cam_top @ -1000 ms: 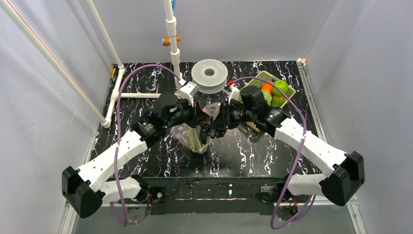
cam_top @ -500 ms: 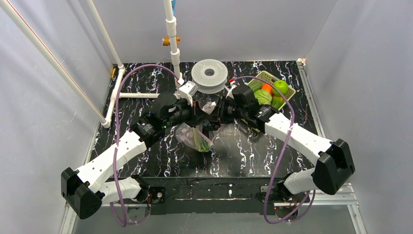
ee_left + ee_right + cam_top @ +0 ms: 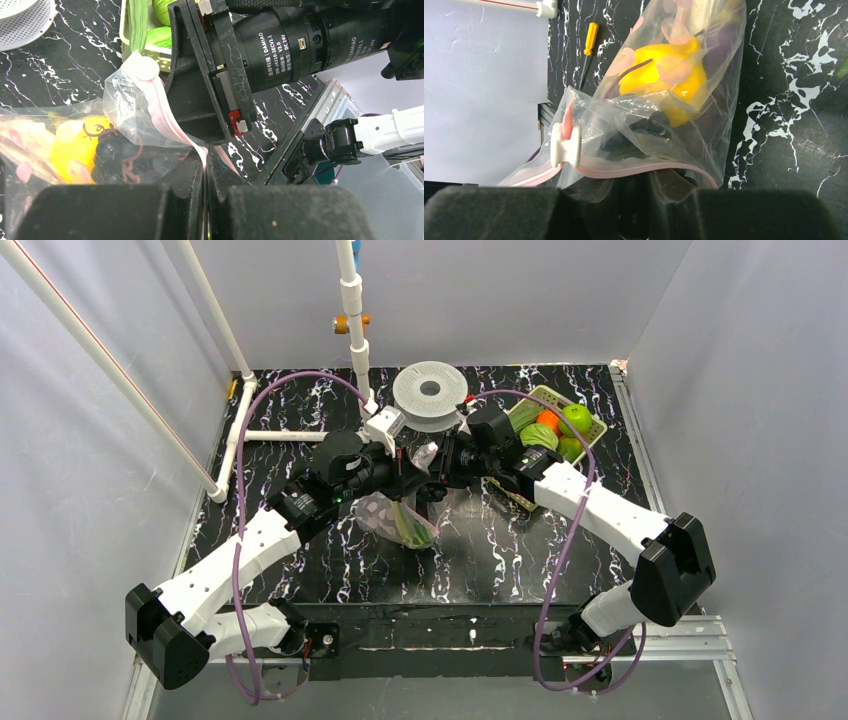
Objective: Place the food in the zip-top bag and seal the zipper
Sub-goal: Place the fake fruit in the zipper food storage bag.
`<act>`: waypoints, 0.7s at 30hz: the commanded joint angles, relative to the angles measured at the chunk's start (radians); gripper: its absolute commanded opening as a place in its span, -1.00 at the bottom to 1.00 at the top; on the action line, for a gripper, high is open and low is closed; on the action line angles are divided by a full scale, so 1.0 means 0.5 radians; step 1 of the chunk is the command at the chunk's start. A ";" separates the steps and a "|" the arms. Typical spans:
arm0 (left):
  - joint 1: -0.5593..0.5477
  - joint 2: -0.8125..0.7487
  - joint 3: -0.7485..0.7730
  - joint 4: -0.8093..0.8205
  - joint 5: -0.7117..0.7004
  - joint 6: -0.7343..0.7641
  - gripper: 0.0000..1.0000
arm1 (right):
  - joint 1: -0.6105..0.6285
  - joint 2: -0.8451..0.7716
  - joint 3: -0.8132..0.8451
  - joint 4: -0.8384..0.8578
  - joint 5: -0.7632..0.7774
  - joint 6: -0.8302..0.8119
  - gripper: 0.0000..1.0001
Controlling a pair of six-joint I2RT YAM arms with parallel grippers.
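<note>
Clear, crinkly plastic sags toward 6 o'clock at the centre of the table (image 3: pixel 500 550): the zip-top bag (image 3: pixel 400 520), with a yellow piece (image 3: pixel 659 75) and eggplant (image 3: pixel 112 150) inside. At its mouth the left gripper (image 3: pixel 206 160), from 9 o'clock, is clamped on the pink zipper (image 3: pixel 162 107). The right gripper (image 3: pixel 634 195), from 3 o'clock, holds a dark piece in the bag's open mouth, beside the white slider (image 3: pixel 565 145). Beyond, a white spool (image 3: pixel 430 392) sits at 12 o'clock and the lattice basket (image 3: pixel 600 427) at 1 o'clock.

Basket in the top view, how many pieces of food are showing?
5: long pale green piece, orange ball and bright green apple at the far end, pale green head and another green piece just nearer. The right arm may hide more.
</note>
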 commanded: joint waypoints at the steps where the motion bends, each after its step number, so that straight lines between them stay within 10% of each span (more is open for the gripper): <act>1: -0.015 -0.077 0.033 0.024 0.031 -0.008 -1.00 | -0.004 -0.116 0.050 0.044 0.003 0.003 -0.89; 21: 0.017 -0.077 0.020 0.006 -0.065 -0.027 -1.00 | 0.031 -0.268 -0.125 0.242 -0.127 0.129 -0.97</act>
